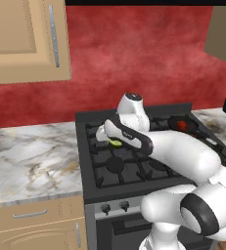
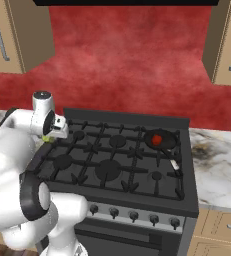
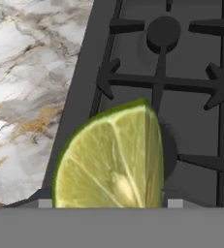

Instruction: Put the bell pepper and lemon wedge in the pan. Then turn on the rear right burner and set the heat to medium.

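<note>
The lemon wedge (image 3: 108, 160), yellow-green with a pale cut face, sits between my two fingertips (image 3: 44, 203) close to the camera. My gripper (image 3: 108, 203) is shut on it above the stove's left side, near the rear left burner. From the base views the wedge (image 1: 115, 143) (image 2: 46, 139) peeks out under the hand (image 1: 104, 134) (image 2: 52, 132). The red bell pepper (image 1: 182, 125) (image 2: 157, 140) lies inside the black pan (image 1: 173, 120) (image 2: 168, 134) on the rear right burner, with the pan's thin handle (image 2: 175, 163) pointing toward the front.
The black stove (image 1: 134, 171) (image 2: 112, 170) has raised grates and a row of knobs (image 2: 133, 216) along its front. Marble counter (image 1: 31, 156) (image 3: 31, 87) lies to the left and also to the right (image 2: 217, 165). Wooden cabinets (image 1: 26, 39) hang above on the red wall.
</note>
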Controlling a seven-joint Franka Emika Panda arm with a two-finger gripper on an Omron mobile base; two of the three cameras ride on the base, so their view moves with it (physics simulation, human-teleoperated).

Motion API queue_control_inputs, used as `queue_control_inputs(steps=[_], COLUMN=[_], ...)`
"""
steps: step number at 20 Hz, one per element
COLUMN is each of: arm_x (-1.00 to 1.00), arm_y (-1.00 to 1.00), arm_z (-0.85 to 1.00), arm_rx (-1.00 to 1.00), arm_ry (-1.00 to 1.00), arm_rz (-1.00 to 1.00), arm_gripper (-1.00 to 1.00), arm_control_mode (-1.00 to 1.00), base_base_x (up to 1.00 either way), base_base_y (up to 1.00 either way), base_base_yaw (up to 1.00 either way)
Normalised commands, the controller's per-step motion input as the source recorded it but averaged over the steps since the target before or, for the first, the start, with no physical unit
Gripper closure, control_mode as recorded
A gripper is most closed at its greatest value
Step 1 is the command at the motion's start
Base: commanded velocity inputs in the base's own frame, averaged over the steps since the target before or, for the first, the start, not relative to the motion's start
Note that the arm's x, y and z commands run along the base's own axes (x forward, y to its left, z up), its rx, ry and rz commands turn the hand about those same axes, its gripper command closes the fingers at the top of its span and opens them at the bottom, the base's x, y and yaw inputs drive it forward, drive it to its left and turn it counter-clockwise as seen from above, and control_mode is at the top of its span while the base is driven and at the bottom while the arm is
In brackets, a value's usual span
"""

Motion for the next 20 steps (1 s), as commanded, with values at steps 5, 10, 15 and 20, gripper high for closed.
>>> queue_control_inputs(steps=[5,10,15,20], arm_x=[0.06,0.25,0.44,0.30], arm_y=[-0.94,-0.91,-0.87,-0.67], arm_z=[0.40,0.08,0.01,0.29], arm_rx=[-0.01,-0.11,-0.17,-0.07], arm_ry=[0.09,0.20,0.27,0.18], arm_rz=[0.00,0.00,0.00,0.00], arm_gripper=[1.00,1.00,1.00,1.00], arm_control_mode=[-1.00,-1.00,-1.00,-1.00], base_base_x=[0.00,0.00,0.00,0.00], base_base_y=[0.00,0.00,0.00,0.00], base_base_yaw=[0.00,0.00,0.00,0.00])
